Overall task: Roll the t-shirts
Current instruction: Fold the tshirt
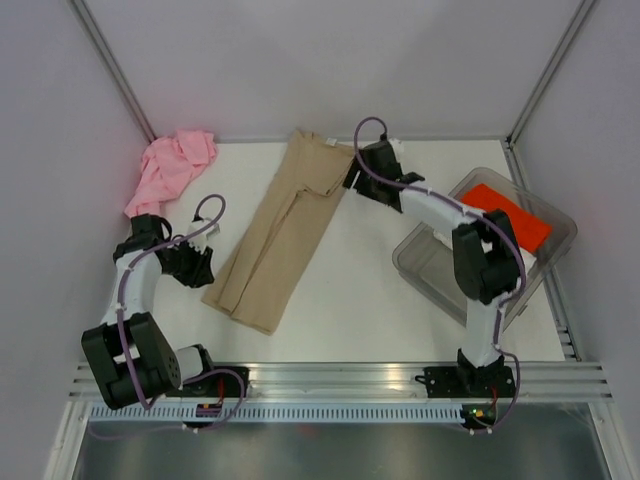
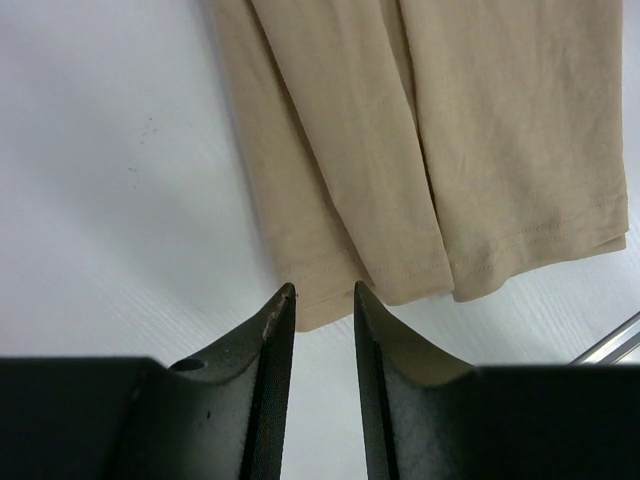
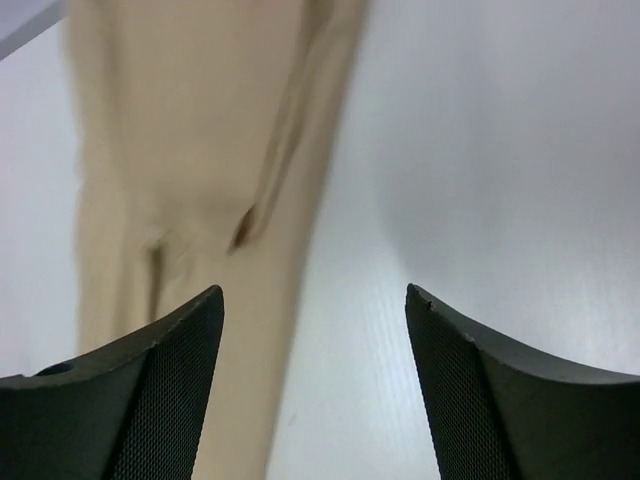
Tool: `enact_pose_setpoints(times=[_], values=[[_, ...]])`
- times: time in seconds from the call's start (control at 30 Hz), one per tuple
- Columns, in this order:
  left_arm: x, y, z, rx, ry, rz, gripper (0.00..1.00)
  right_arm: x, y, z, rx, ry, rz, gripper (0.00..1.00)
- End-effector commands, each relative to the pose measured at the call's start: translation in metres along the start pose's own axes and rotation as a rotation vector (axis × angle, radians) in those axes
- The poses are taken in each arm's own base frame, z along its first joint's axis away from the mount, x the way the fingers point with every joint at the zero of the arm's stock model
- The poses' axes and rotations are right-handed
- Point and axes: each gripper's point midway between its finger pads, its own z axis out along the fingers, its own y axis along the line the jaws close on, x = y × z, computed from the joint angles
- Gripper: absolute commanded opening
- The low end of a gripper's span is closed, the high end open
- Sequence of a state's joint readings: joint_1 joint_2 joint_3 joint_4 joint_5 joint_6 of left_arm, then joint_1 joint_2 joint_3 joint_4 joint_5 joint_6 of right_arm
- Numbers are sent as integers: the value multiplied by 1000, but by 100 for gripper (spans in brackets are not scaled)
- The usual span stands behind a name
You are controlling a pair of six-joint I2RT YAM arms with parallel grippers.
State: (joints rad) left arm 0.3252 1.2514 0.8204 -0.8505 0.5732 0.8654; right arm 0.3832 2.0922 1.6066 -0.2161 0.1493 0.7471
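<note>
The tan-beige t-shirt (image 1: 283, 230) lies folded into a long strip, running diagonally from the back middle toward the front left. My left gripper (image 1: 203, 270) is narrowly open and empty, just left of the strip's near end. In the left wrist view its tips (image 2: 325, 290) sit just short of the hem corner (image 2: 330, 275). My right gripper (image 1: 352, 176) is wide open and empty at the strip's far right edge. In the right wrist view (image 3: 315, 292) the shirt (image 3: 200, 180) lies under the left finger. The pink t-shirt (image 1: 172, 168) is bunched in the back left corner. The red t-shirt (image 1: 508, 216) lies in the tub. A white t-shirt partly shows there too.
A clear plastic tub (image 1: 420, 262) stands tilted at the right, beside the right arm. Enclosure walls close the back and both sides. A metal rail (image 1: 340, 375) runs along the front edge by the arm bases.
</note>
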Motion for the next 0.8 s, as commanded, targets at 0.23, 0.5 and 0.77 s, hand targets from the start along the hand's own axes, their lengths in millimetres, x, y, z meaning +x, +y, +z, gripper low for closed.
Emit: enact_pose_setpoints(times=[0.23, 0.5, 0.77], values=[[-12, 9, -32, -134, -32, -30, 35, 241, 89, -159, -293, 234, -273, 77], [-6, 1, -32, -127, -27, -25, 35, 341, 112, -181, -362, 390, -297, 74], [-12, 3, -33, -121, -40, -29, 35, 360, 113, -165, -343, 475, -341, 71]])
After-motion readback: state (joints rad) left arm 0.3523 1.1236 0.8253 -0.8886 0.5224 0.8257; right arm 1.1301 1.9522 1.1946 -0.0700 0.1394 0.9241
